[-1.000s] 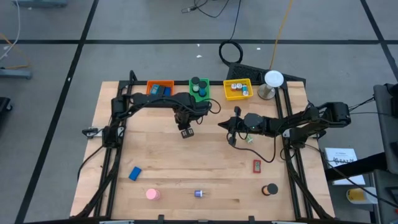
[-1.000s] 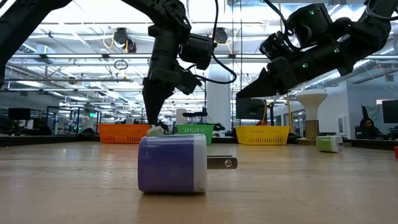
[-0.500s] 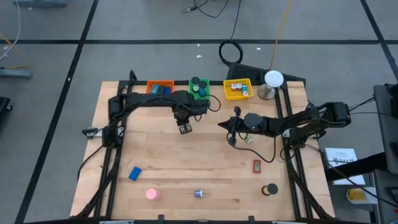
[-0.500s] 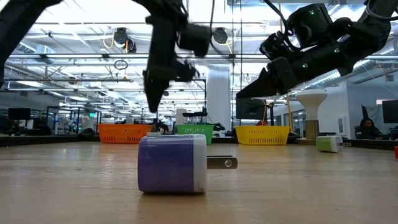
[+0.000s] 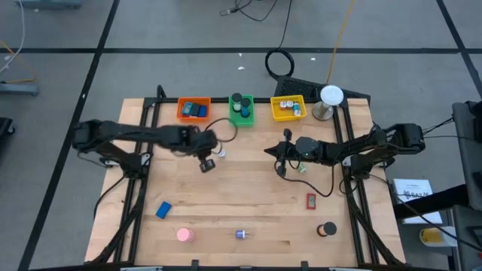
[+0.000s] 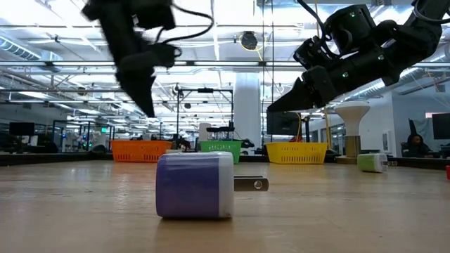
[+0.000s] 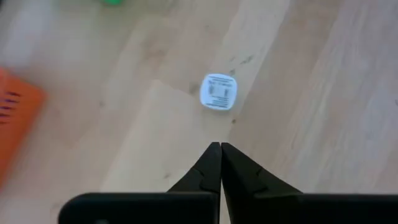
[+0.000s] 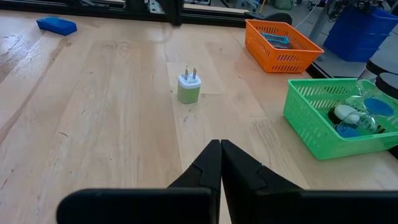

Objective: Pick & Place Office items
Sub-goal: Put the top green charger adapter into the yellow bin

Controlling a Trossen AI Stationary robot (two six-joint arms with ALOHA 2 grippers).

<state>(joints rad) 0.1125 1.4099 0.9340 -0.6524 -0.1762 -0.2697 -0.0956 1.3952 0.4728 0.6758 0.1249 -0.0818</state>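
Since the earlier frames, left gripper [image 5: 204, 163] has swung away toward the table's [image 5: 248, 192] left, fingers pressed together, empty. A green-and-white charger [image 7: 218, 92] stands on the wood just beyond it, apparently released there, outside any bin. Right gripper [image 5: 280, 167] hangs closed, empty. Charger label print is unreadable.

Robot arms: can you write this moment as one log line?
left pincer: shut, empty, above green-and-white plug | right pincer: shut, empty, waiting mid-table | purple plug: front edge, untouched

Green-and-white plug's [image 7: 218, 92] label print illegible
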